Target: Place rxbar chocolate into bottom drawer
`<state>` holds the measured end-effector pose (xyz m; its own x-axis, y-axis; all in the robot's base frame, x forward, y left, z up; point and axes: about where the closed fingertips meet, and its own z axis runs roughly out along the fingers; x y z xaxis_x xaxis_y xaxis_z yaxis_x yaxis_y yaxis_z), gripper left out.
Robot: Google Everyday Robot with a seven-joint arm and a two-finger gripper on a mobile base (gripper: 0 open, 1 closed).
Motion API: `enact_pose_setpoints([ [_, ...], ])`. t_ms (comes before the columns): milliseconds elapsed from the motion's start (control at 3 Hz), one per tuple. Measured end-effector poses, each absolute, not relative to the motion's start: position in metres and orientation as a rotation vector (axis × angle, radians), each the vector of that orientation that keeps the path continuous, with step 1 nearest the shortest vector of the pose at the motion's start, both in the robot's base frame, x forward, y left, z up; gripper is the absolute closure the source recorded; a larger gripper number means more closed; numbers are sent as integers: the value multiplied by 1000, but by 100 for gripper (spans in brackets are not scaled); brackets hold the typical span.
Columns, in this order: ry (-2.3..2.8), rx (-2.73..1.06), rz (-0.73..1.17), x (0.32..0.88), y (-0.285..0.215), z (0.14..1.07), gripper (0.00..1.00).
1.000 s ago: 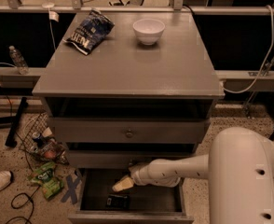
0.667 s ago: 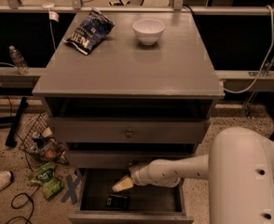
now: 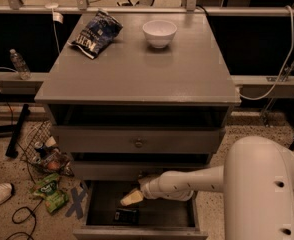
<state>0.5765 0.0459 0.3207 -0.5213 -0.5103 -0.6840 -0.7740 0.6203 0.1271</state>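
The rxbar chocolate (image 3: 126, 215), a small flat black bar, lies on the dark floor of the open bottom drawer (image 3: 90, 206), near its front. My gripper (image 3: 132, 198) reaches in from the right on a white arm (image 3: 187, 183). It hovers inside the drawer, just above and behind the bar, and it is not touching the bar.
A blue-and-white chip bag (image 3: 94, 33) and a white bowl (image 3: 159, 32) sit at the back of the cabinet top (image 3: 142, 74). The middle drawer (image 3: 137, 143) with its round knob is shut. Trash, a shoe and cables lie on the floor to the left (image 3: 47, 179).
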Motion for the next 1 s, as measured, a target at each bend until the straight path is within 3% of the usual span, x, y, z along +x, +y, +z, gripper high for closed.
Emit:
enact_pose_setpoints([
  [1000, 2235, -1004, 565, 575, 46, 321, 0],
])
